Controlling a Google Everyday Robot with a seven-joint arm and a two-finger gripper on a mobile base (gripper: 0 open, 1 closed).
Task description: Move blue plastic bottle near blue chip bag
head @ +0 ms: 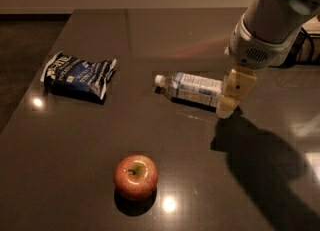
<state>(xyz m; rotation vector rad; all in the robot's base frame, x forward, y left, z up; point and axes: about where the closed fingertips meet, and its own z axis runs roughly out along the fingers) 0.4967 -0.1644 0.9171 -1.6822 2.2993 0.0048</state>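
The blue plastic bottle (pixel 192 87) lies on its side mid-table, white cap pointing left. The blue chip bag (pixel 78 75) lies flat at the left, well apart from the bottle. My gripper (pixel 231 100) hangs from the white arm at the right and comes down right at the bottle's base end, its yellowish finger covering that end.
A red-yellow apple (pixel 135 176) stands near the front, below and left of the bottle. The dark table (pixel 150 30) ends at its left edge beside the bag. The arm casts a large shadow at the front right. Cables show at the far right (pixel 305 45).
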